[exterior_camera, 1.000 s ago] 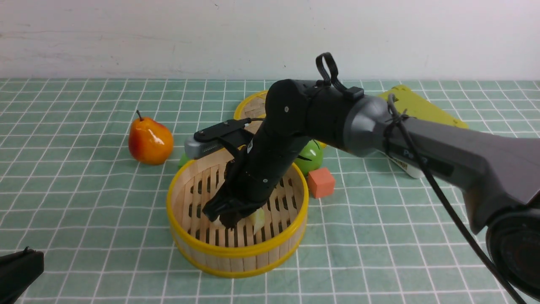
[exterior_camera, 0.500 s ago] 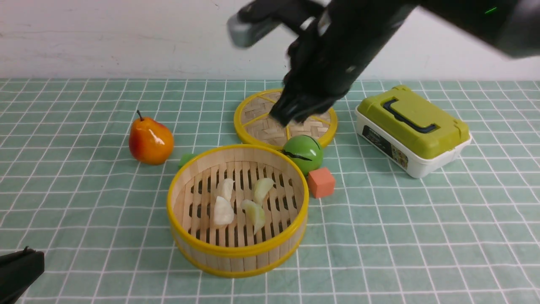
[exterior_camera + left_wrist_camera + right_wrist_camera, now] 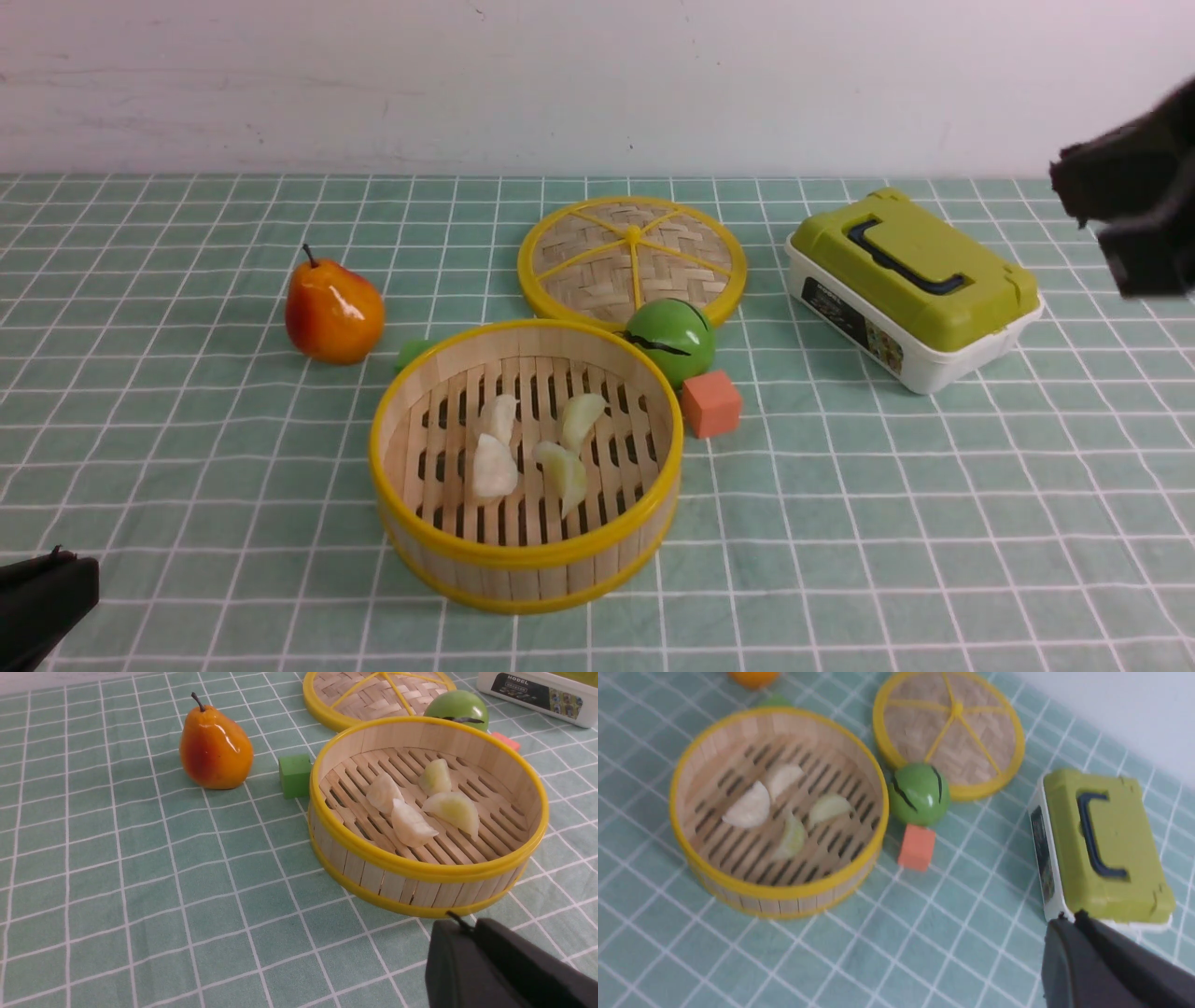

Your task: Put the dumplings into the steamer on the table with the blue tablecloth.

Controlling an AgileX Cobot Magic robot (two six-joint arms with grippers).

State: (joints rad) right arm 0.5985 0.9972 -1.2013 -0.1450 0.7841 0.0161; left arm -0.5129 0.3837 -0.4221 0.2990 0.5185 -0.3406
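The steamer (image 3: 523, 557) stands mid-table on the blue tablecloth (image 3: 187, 448). Several dumplings (image 3: 492, 469) lie loose on its slatted floor. They also show in the left wrist view (image 3: 411, 826) and the right wrist view (image 3: 745, 807). My right gripper (image 3: 1120, 219) is blurred, high at the right edge, far from the steamer. In its wrist view the right gripper (image 3: 1069, 917) is shut and empty, over the green box. My left gripper (image 3: 56, 569) rests at the near left corner. In its wrist view the left gripper (image 3: 460, 926) is shut and empty, just short of the steamer wall (image 3: 420, 891).
A pear (image 3: 333, 313) stands left of the steamer. A green cube (image 3: 411, 353) sits at the steamer's far left side. A flat woven lid (image 3: 633, 257), a green ball (image 3: 672, 338) and an orange cube (image 3: 711, 403) lie behind and right. A green-lidded box (image 3: 910, 285) stands at the right.
My right gripper rose out of the steamer and swung up and right to the frame's edge. It left the dumplings lying in the steamer. The left arm has not moved.
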